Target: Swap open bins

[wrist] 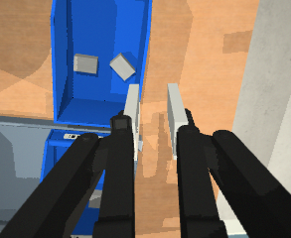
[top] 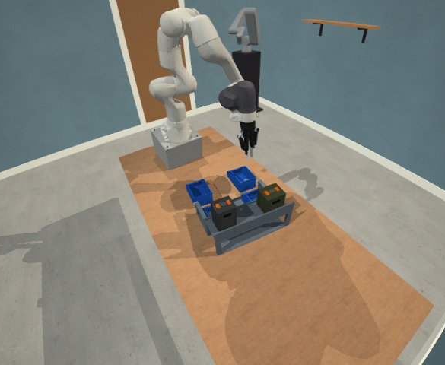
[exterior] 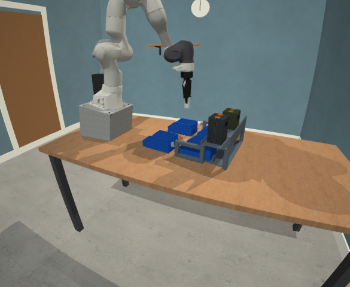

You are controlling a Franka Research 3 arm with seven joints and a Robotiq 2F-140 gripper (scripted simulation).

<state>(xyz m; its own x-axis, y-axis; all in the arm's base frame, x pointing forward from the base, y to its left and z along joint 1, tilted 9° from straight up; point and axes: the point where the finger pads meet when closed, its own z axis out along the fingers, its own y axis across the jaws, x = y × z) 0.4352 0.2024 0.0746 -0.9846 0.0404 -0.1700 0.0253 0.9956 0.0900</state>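
A blue open bin (top: 241,177) (exterior: 182,126) (wrist: 100,30) stands on the table (top: 293,294) (exterior: 261,173) behind the grey shelf (top: 249,230) (exterior: 230,148). In the wrist view it holds two grey parts (wrist: 85,63). A second blue bin (top: 198,191) (exterior: 160,141) stands on the table to its left; I see no parts in it. My gripper (top: 248,153) (exterior: 186,104) (wrist: 153,98) hangs well above the table over the right wall of the bin with parts. Its fingers are slightly apart with nothing between them. The shelf's middle place (top: 243,210) looks bare.
Blue bins sit in the shelf's left place (top: 207,211) and right place (top: 249,195) (wrist: 61,159). A dark box (top: 224,214) (exterior: 218,128) and a green box (top: 271,198) (exterior: 232,117) stand on the shelf's top board. The arm's grey base block (top: 177,149) is at the table's far end.
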